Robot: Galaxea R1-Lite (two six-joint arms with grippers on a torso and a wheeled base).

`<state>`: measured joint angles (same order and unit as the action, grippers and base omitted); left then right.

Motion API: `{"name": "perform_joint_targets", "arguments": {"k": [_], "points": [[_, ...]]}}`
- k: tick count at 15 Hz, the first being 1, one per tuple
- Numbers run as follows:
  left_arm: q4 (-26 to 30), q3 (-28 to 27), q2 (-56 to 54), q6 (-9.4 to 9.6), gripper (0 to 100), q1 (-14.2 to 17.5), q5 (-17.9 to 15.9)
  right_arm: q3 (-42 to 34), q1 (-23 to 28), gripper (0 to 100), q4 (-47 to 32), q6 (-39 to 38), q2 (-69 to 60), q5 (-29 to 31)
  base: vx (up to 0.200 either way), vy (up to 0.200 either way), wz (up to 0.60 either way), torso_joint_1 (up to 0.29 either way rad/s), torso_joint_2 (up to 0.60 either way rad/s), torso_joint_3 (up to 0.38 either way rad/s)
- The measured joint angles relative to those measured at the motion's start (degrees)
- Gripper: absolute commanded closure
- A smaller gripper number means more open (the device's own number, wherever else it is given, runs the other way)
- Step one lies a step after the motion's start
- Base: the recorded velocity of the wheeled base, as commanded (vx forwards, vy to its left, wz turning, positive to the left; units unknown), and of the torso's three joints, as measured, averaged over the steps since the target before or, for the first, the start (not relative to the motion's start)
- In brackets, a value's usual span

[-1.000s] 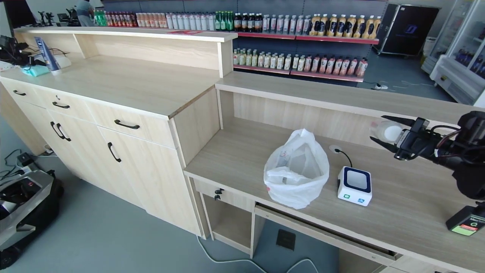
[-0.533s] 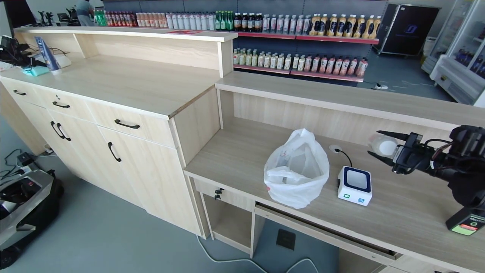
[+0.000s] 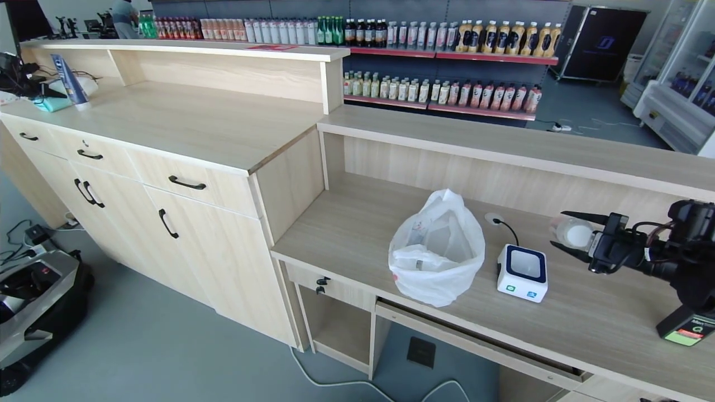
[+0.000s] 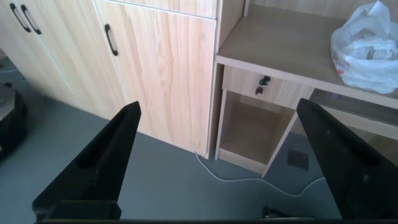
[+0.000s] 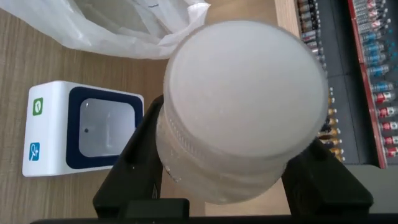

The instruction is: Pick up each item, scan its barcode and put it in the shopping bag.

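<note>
My right gripper [image 3: 568, 233] is shut on a clear jar with a white lid [image 3: 573, 231], held above the desk to the right of the white and blue barcode scanner [image 3: 523, 272]. In the right wrist view the jar [image 5: 239, 113] has its round lid facing the camera, with the scanner [image 5: 87, 138] beyond it. The white plastic shopping bag [image 3: 437, 249] stands open just left of the scanner, with items inside. My left gripper [image 4: 217, 155] is open, off to the left of the desk above the grey floor.
A black cable [image 3: 507, 230] runs from a desk grommet to the scanner. A small green and black device [image 3: 686, 327] stands at the desk's right front edge. The raised back ledge [image 3: 503, 139] borders the desk behind. Cabinets [image 3: 167, 190] stand to the left.
My right gripper has come down with the jar, from level with the back ledge to closer above the desk beside the scanner. The bag and scanner stayed put.
</note>
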<state>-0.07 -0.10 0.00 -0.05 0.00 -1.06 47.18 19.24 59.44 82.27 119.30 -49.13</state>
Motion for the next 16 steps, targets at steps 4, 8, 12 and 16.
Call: {"name": "perform_joint_targets", "arguments": {"k": [4,8,12,16], "points": [[0.0,0.0,0.0,-0.02,0,0.0,0.0,0.0,-0.1,100,-0.2,0.1,1.0,-0.4,0.0,0.0,0.0,0.0,0.0,0.0],[0.0,0.0,0.0,-0.02,0,0.0,0.0,0.1,-0.6,100,-0.3,0.0,1.8,-0.5,0.0,0.0,0.0,0.0,0.0,0.0],[0.0,0.0,0.0,0.0,0,0.0,0.0,-0.3,-1.0,100,-0.8,0.1,2.0,-0.8,0.0,0.0,0.0,0.0,0.0,0.0],[0.0,0.0,0.0,-0.02,0,0.0,0.0,-0.5,-1.2,100,-3.6,0.8,1.8,-0.9,0.0,0.0,0.0,0.0,0.0,0.0]]}}
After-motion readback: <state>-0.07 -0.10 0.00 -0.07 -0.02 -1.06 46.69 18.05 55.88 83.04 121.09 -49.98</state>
